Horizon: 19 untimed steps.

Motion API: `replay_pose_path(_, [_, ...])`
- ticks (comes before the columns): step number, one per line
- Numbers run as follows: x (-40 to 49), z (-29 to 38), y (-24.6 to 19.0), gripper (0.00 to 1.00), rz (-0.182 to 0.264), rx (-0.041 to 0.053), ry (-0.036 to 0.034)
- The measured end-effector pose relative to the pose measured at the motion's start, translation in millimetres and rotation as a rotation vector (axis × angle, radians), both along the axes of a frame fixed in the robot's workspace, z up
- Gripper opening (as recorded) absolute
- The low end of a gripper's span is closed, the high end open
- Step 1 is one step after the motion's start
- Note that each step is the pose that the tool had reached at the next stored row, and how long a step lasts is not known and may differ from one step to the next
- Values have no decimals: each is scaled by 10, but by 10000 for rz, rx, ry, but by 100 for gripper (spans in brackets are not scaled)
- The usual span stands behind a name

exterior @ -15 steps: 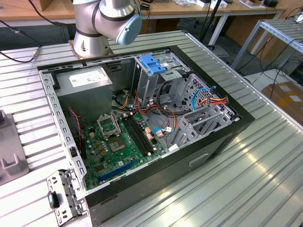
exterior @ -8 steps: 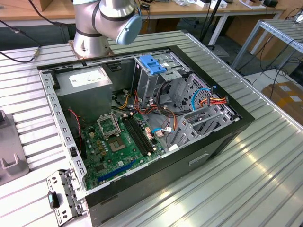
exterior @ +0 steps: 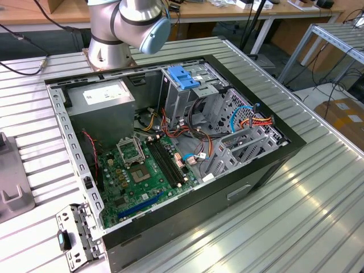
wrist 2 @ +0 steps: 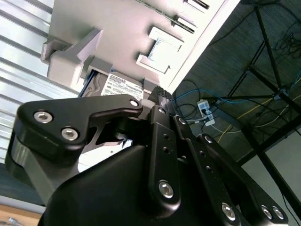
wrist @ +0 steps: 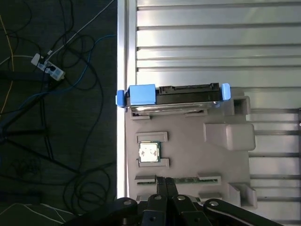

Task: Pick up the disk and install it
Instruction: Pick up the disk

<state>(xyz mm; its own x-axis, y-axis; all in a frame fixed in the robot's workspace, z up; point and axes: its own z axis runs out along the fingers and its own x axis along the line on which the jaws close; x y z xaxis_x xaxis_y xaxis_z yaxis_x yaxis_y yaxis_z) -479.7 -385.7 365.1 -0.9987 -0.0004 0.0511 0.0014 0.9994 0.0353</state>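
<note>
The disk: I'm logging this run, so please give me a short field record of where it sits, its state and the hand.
disk: standing on edge in the grey holder tray
grasped: no
hand: shut, empty, apart from the disk
also in tray: processor chip
computer case: open, side panel off

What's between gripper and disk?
First wrist view: bare grey tray between gripper and disk; a chip sits just off the line.
</note>
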Motion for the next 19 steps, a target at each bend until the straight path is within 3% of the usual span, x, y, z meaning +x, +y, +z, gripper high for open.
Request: replay_pose_path(19, [0, 1, 0, 10, 1152, 0, 1])
